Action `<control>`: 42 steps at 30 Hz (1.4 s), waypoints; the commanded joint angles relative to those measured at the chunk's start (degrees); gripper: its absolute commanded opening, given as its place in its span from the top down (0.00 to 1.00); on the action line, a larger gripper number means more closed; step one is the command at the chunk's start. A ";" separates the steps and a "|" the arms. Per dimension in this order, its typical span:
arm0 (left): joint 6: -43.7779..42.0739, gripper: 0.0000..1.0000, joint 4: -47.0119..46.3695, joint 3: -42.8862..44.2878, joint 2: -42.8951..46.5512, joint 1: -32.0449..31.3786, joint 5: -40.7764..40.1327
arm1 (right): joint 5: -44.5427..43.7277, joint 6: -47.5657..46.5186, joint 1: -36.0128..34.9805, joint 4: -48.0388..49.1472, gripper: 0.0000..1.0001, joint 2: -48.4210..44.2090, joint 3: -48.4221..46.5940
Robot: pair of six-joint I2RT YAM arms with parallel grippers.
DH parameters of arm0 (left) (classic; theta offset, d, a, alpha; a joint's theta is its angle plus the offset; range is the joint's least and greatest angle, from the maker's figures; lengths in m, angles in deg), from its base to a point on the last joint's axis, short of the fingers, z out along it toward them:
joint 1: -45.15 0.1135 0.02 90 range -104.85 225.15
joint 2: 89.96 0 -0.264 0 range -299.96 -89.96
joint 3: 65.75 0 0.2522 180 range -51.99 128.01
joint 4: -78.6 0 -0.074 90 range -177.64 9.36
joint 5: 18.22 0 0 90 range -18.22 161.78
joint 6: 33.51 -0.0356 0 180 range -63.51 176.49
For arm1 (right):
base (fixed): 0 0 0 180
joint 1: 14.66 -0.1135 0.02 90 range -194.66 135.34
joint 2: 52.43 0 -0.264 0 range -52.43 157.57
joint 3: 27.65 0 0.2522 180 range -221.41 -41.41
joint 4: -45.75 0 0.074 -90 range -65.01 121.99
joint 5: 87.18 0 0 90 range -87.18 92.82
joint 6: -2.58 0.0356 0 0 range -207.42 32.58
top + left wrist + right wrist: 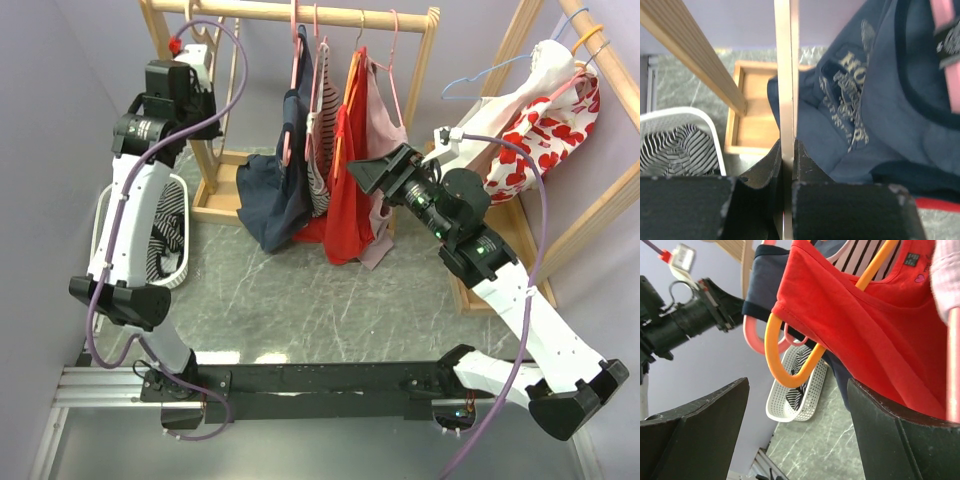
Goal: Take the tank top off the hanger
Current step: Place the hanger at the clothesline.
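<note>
Currently your left end effector (787, 170) is clamped shut on a thin wooden hanger at the clothes rack, while your right end effector (797, 390), jaws spread wide, faces the red tank top (865, 325) hanging on its orange hanger (772, 360), apparently ready to grasp.

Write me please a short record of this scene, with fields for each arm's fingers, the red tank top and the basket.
left fingers: shut on a thin wooden hanger
right fingers: open, holding nothing, facing the red tank top
red tank top: on the orange hanger, not yet removed
neighbour: navy shirt hangs beside it
white basket: beside the rack, striped cloth inside
</note>
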 commanded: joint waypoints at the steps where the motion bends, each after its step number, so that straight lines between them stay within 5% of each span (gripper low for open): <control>1: -1.52 0.99 -2.44 5.31 -0.85 1.85 3.63 | 1.23 0.29 0.70 2.53 0.13 0.57 0.59; 18: -3.28 0.99 -0.77 12.34 -10.51 6.60 9.25 | 3.61 0.99 1.67 3.76 0.13 1.71 0.94; 32: -3.28 0.99 -5.08 12.53 -9.12 6.60 9.70 | 4.05 0.90 1.67 3.59 0.13 2.06 0.77; 42: -2.57 0.59 -5.70 5.40 -2.35 6.60 8.64 | 4.40 1.60 1.67 4.55 0.13 2.06 1.47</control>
